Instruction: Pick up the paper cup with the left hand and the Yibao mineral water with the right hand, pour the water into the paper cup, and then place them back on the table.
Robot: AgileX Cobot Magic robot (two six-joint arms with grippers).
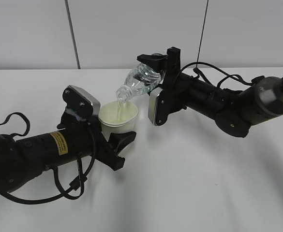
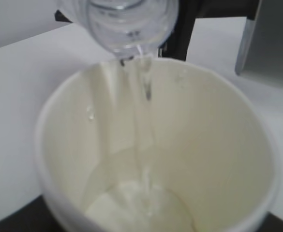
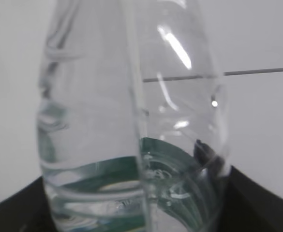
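Tabletop (image 1: 189,193): large, white, flat; bare beneath both arms; neither task item resting on it at present, both held above it.

Right hand (image 1: 218,104): black arm with cables, reaching in from the right of the exterior view; wrist rolled so the bottle lies tipped, mouth lowest, presumably to let water run out under its own weight. Pincer (image 1: 156,67) closed around the bottle body; finger contact itself mostly hidden behind the bottle.

Left hand (image 1: 44,147): black arm with yellow sticker, reaching in from the left. Pincer (image 1: 113,134) closed on the lower wall of the cup, keeping it upright and lifted clear of the tabletop, evidently to present a level opening under the spout.

Yibao mineral water (image 1: 140,79): clear bottle, capless, slanted down to the left; neck just above the cup's rim. Green label band seen through the water in the right wrist view (image 3: 131,193). Body mostly clear in the exterior view; remaining amount hard to judge.

Paper cup (image 1: 118,118): cream-white, upright, directly below the bottle mouth. Thin stream entering down the far inner wall, shallow pool at the bottom (image 2: 141,208). Judged mid-pour; return to the tabletop not yet done.
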